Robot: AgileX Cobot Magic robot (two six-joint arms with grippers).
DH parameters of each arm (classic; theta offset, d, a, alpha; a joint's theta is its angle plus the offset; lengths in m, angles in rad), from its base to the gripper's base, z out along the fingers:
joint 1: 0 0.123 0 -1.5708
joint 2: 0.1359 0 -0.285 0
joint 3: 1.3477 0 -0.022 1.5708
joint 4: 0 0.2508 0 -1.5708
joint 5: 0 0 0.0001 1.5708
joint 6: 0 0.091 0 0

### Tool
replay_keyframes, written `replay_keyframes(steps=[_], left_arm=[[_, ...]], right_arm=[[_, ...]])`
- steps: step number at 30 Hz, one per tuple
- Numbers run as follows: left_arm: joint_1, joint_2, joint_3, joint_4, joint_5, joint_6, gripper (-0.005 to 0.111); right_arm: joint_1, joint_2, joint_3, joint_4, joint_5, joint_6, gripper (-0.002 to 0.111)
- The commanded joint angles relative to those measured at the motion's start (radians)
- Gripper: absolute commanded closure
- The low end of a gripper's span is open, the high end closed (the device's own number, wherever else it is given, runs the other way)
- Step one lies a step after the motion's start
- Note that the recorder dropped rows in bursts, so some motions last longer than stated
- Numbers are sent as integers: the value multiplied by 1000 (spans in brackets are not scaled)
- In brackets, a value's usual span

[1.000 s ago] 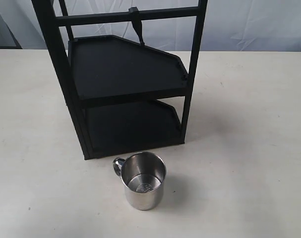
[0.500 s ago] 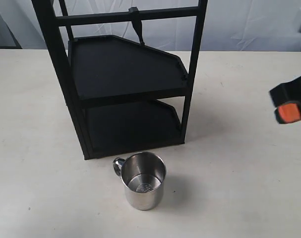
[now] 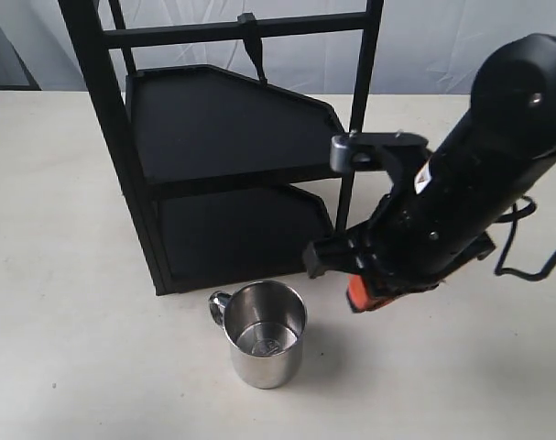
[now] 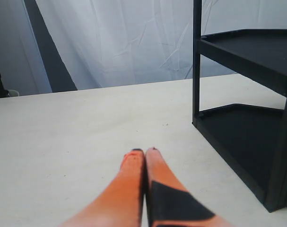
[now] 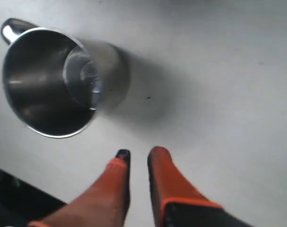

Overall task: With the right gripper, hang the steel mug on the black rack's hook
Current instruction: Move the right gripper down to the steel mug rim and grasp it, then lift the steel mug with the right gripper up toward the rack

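Observation:
The steel mug (image 3: 267, 335) stands upright on the table just in front of the black rack (image 3: 232, 137), its handle (image 3: 218, 307) turned to the left. The hook (image 3: 255, 50) hangs from the rack's top bar, with nothing on it. My right gripper (image 3: 346, 282) hovers above the table, right of the mug and a little above its rim. In the right wrist view the mug (image 5: 53, 82) lies apart from the right gripper (image 5: 139, 155), whose orange fingers (image 5: 160, 165) are a narrow gap apart and hold nothing. My left gripper (image 4: 144, 151) is shut and empty, well above the table.
The rack (image 4: 247, 118) has two angular shelves, both bare, and thin upright posts. A pale table (image 3: 461, 367) carries everything, and a white cloth hangs behind it. The right arm's black cables (image 3: 534, 247) trail on the right.
The right arm has swung in from the right edge of the exterior view, leftward and down to just right of the mug. Mug and rack have not moved.

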Motion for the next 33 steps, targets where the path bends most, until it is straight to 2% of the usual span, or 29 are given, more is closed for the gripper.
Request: replay_keyframes(steps=[1, 3, 10, 19, 24, 25, 26, 29, 33], left_arm=[[-6, -3, 4, 7, 1, 0, 105], [-6, -3, 4, 7, 1, 0, 105], [-6, -3, 4, 7, 1, 0, 105], [-6, -3, 4, 7, 1, 0, 105], [-6, -3, 4, 7, 1, 0, 105], [-6, -3, 4, 7, 1, 0, 105], [-6, -3, 4, 7, 1, 0, 105], [-6, -3, 4, 7, 1, 0, 105], [-6, -3, 4, 7, 1, 0, 105]], right_arm=[[5, 61, -1, 130, -44, -141, 60], [5, 77, -1, 130, -80, -131, 51], [5, 138, -1, 171, -178, -90, 53], [10, 215, -1, 217, -188, -90, 53], [66, 252, -1, 220, -212, -92, 53], [66, 252, -1, 220, -210, -90, 55], [66, 252, -1, 217, -204, -90, 64], [66, 252, -1, 217, -187, -90, 107], [66, 247, -1, 224, -125, -122, 108]])
